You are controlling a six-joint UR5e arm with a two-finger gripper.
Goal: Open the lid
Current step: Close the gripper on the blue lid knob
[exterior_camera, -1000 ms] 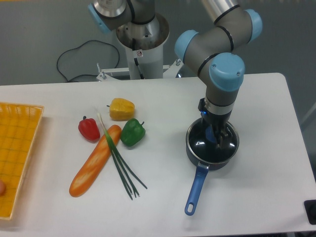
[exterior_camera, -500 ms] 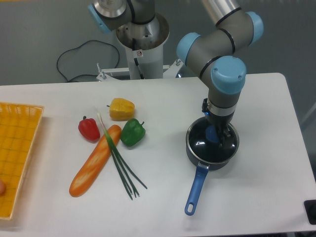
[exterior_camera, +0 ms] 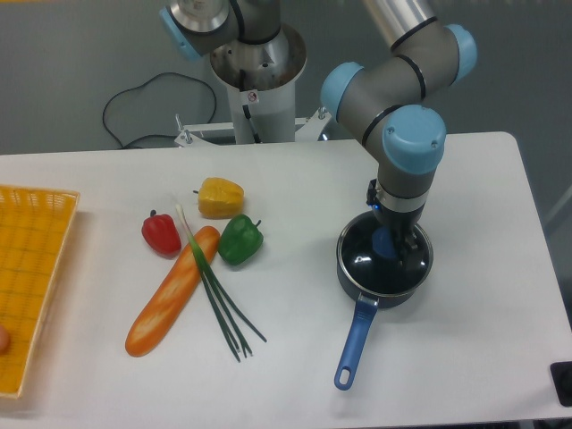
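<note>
The small dark saucepan (exterior_camera: 357, 279) stands at the right of the table, its long blue handle (exterior_camera: 355, 344) pointing toward the front edge. The clear glass lid (exterior_camera: 365, 257) lies level at the pan's rim. Its blue centre knob (exterior_camera: 382, 241) shows just under the wrist. My gripper (exterior_camera: 393, 243) comes straight down over the pan, its dark fingers open. The fingertips are hard to make out against the dark pan. I cannot tell whether the lid's rim is touching the pan.
A yellow pepper (exterior_camera: 220, 197), a red pepper (exterior_camera: 161, 232), a green pepper (exterior_camera: 240, 239), a baguette (exterior_camera: 172, 290) and green onion stalks (exterior_camera: 219, 299) lie left of the pan. A yellow basket (exterior_camera: 31, 277) sits at the left edge. The arm's base (exterior_camera: 255, 80) stands at the back.
The gripper and wrist have shifted a little right over the pan. The blue knob has stayed in place. In the last half second almost nothing moved.
</note>
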